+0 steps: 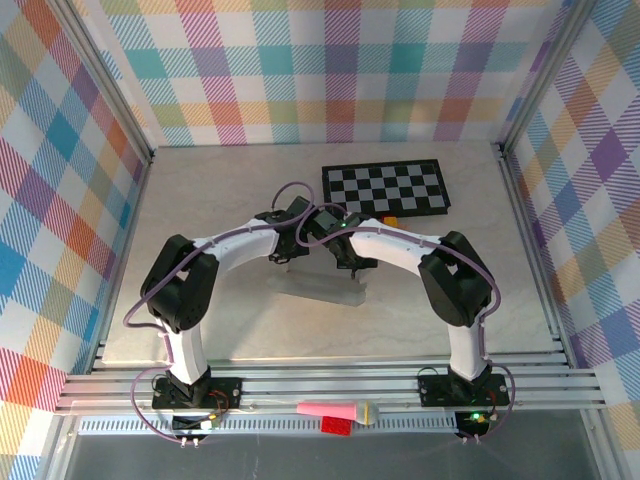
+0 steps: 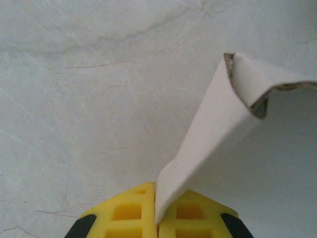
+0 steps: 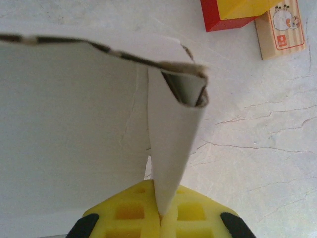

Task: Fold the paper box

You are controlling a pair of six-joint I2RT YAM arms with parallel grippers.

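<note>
Mid-table, paper box (image 1: 320, 287) sits between both arms, one flap caught at each end. Left fingers (image 2: 148, 220) pinch a flap that rises toward 1 o'clock in left wrist view. Right fingers (image 3: 146, 220) pinch another flap, rising to 12 in right wrist view. Beyond that flap at 1 o'clock: red block (image 3: 218, 17), yellow block (image 3: 242, 7), sheep-print wooden block (image 3: 280, 29). Checkerboard mat (image 1: 385, 188) lies at 1 o'clock from box on table (image 1: 200, 200).

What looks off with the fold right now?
The paper box looks buckled, not cleanly creased: the flap pinched in the left fingers curls over at its far end, and the flap in the right fingers curls into a loop. Toy blocks lie on the table just past its corner.
</note>
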